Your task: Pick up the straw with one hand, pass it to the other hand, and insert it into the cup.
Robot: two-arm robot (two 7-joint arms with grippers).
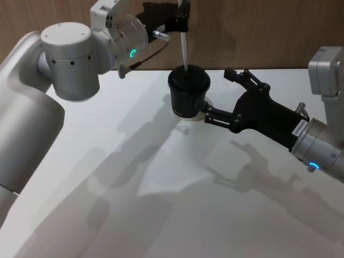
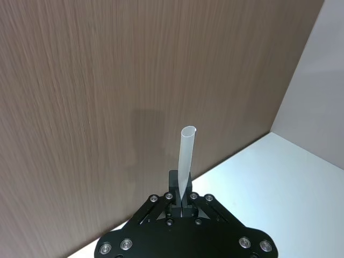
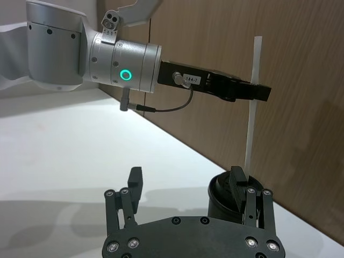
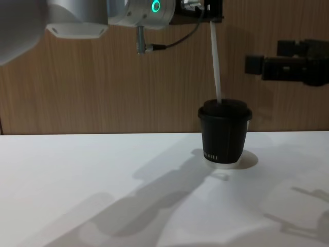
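Left gripper, on its silver wrist with the green ring, hangs above the cup with its jaws clenched on the upper part of the straw; I read the straw as near upright, its lower end meeting the middle of the cup's domed lid. From the chest view the straw runs down from the left gripper to the lid of the cup, which stands on the white desk in front of the wood-panelled wall. Right gripper, all black, is held well above the desk to the right of the cup with its jaws released, one finger out in the open and the other above the lid's height; neither finger touches the cup wall. In the right wrist view its two fingers stand well apart, with the cup at the far finger and the straw rising from the lid through the left gripper. The left wrist view shows the straw's open end projecting beyond the closed jaws
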